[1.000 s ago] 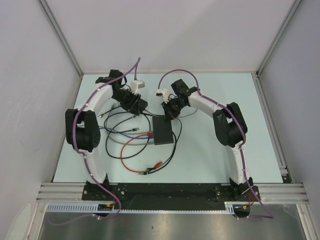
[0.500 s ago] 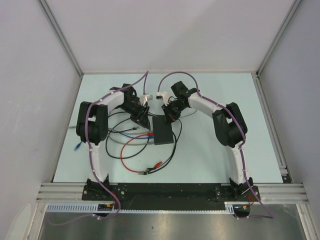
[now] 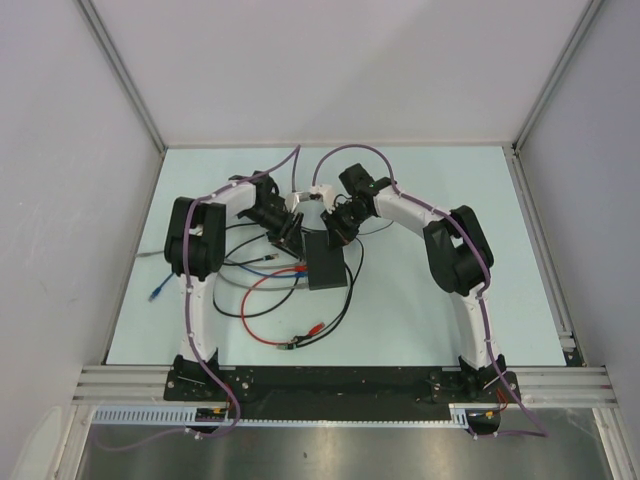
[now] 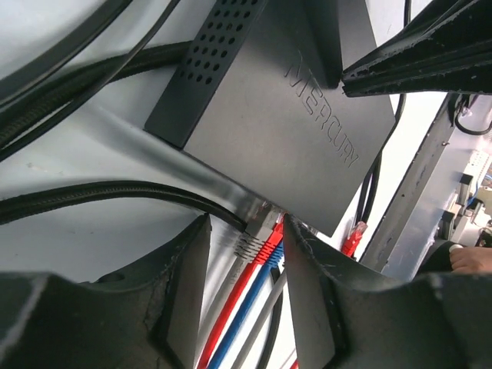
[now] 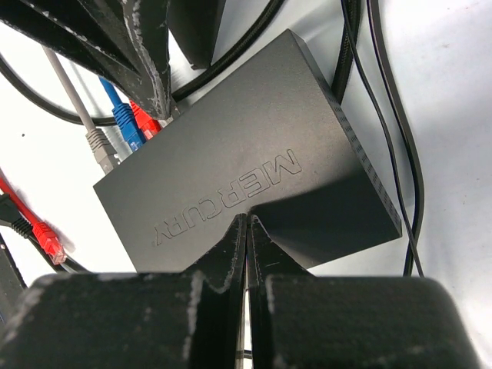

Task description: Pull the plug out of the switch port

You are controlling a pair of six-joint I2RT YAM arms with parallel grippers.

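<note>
Four plugs (image 4: 260, 237), grey, red, blue and another grey, seated in the switch's (image 4: 296, 115) port edge. Straddling them with the left gripper (image 4: 246, 228), jaws spread apart. Pressing on the switch's top with the right gripper (image 5: 247, 223), jaws closed together.

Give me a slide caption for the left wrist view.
Left hand open astride the red plug at the switch edge; closed right hand rests on the switch top.
</note>
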